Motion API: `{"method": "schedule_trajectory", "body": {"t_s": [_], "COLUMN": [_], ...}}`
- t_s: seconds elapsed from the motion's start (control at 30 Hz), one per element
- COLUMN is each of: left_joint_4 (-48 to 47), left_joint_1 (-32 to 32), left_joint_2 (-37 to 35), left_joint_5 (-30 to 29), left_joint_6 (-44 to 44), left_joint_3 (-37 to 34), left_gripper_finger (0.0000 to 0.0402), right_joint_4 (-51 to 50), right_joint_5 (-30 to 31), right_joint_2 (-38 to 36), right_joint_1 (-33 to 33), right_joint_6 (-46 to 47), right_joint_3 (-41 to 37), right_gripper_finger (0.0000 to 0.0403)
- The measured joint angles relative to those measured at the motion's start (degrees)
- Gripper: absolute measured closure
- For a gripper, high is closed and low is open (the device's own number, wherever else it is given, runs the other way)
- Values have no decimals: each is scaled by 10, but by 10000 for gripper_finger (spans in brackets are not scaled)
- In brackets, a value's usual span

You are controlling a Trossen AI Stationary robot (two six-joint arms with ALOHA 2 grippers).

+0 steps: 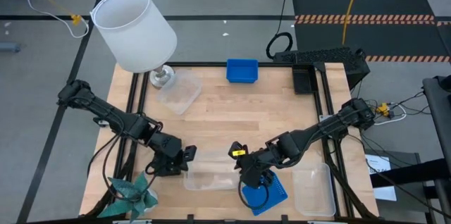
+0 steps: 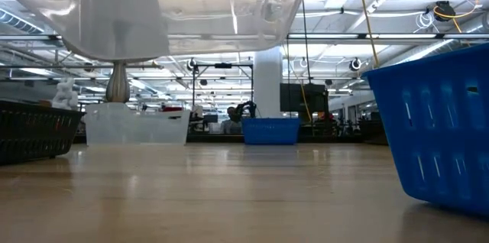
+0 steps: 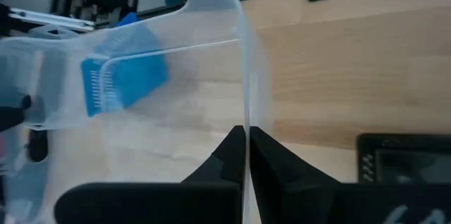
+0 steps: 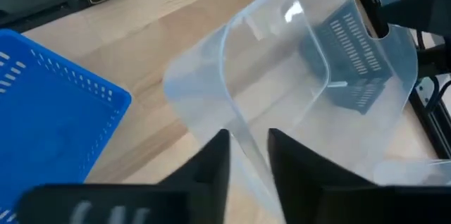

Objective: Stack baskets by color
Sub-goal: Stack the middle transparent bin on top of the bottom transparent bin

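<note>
the clear basket (image 1: pixel 211 175) is up between the two arms at the near edge of the table (image 1: pixel 239 111), and in the low view it hangs overhead, its see-through underside well off the wood. the left gripper (image 1: pixel 184 159) has it by one end: in the left wrist view the two dark fingers (image 3: pixel 229 155) are pinched tight on the thin end wall of the basket (image 3: pixel 243 76), the wall running straight up out of the nip. clenched, no doubt there. on the other end, the right gripper (image 1: pixel 244 170) has its fingers (image 4: pixel 215 155) straddling the opposite rim, one finger either side of the clear wall (image 4: pixel 239 122), with a gap showing between them; whether they are actually pressing on the plastic i cannot tell.

just beside the right gripper, at the near edge, sits a blue basket (image 1: pixel 268 194), partly under the arm; it looms large at the right of the low view (image 2: pixel 443 128) and shows through the clear plastic in the left wrist view (image 3: pixel 120 76). another clear basket (image 1: pixel 315 190) lies to the right of that, flat on the table. a third clear one (image 1: pixel 178 91) rests by the foot of the white lamp (image 1: pixel 137 30) at the far left. a second blue basket (image 1: pixel 242 70) sits at the middle of the far edge, and a black basket (image 1: pixel 304 80) at the far right corner. the teal paper plant (image 1: pixel 134 194) is at the near left corner, just beside the left arm.
</note>
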Motion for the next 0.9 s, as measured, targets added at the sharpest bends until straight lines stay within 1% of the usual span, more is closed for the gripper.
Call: {"method": "schedule_trajectory", "body": {"t_s": [0.1,0.13,0.2,0.27,0.37,0.43,0.5,0.57,0.67,0.73,0.83,0.87,0.9], "left_joint_4": [28,40,64,96,160,183,195,196,198,198,197,194,188], "left_joint_1": [-1,-1,-1,-1,1,-7,-18,-27,-34,-38,-46,-47,-48], "left_joint_2": [0,0,0,0,-1,-2,-1,-1,-1,0,0,0,0], "left_joint_5": [-16,-22,-33,-38,-69,-120,-175,-225,-293,-343,-434,-456,-465], "left_joint_6": [-9,-24,-78,-155,-264,-302,-315,-324,-360,-386,-436,-454,-466], "left_joint_3": [0,0,0,0,0,0,0,0,0,0,0,0,0], "left_gripper_finger": [394,394,394,382,339,298,254,213,164,140,116,111,106], "right_joint_4": [-16,-22,-35,-40,-47,-47,-38,-44,-40,-41,-44,-47,-52], "right_joint_5": [-3,-7,-11,-11,-11,-10,3,4,7,11,14,14,14], "right_joint_2": [0,0,0,0,0,0,0,-1,-4,-9,-13,-14,-14], "right_joint_1": [1,2,4,11,24,33,40,45,57,65,73,78,81], "right_joint_6": [8,13,31,57,86,108,137,167,215,261,343,366,389], "right_joint_3": [0,0,0,0,-1,-1,0,0,0,0,0,0,0], "right_gripper_finger": [375,387,392,386,386,391,397,400,401,401,402,402,402]}}
